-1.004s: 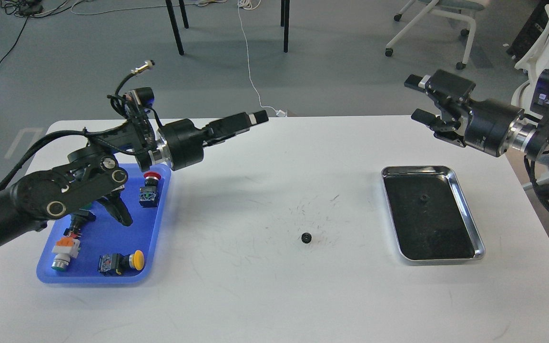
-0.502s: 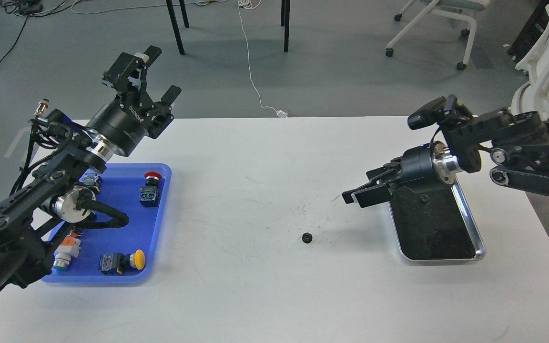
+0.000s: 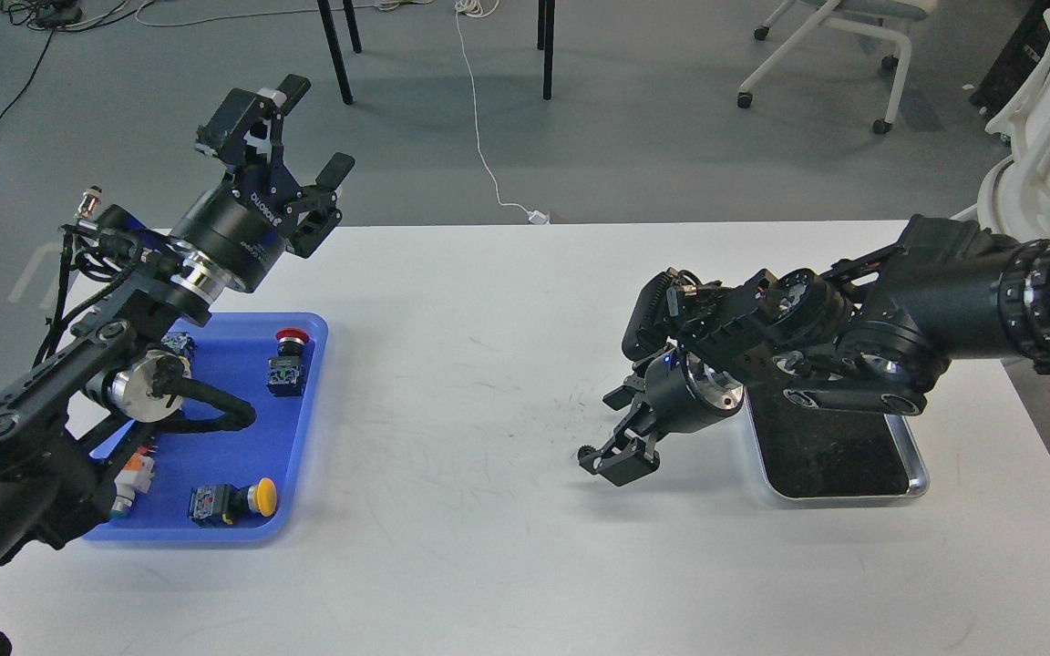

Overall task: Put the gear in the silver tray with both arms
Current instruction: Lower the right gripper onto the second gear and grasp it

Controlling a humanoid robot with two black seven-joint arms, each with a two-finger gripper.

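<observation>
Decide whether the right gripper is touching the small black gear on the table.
Cannot tell. In the head view the right gripper sits right at the gear, dark on dark, so neither gap nor contact shows plainly.

- Open white table [image 3: 488,547] between blue tray [image 3: 306,401] and silver tray [image 3: 917,469]; right gripper and gear in the passage.
- Right arm [image 3: 853,337] overhanging silver tray's far half, blocking entry there.
- Blue tray crowded with switches.

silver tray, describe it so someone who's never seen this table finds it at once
Start at the white table and go to its right side. The silver tray lies flat there, partly under the right arm. Unlike the blue plastic tray on the left, it is shiny metal with a dark bottom.
</observation>
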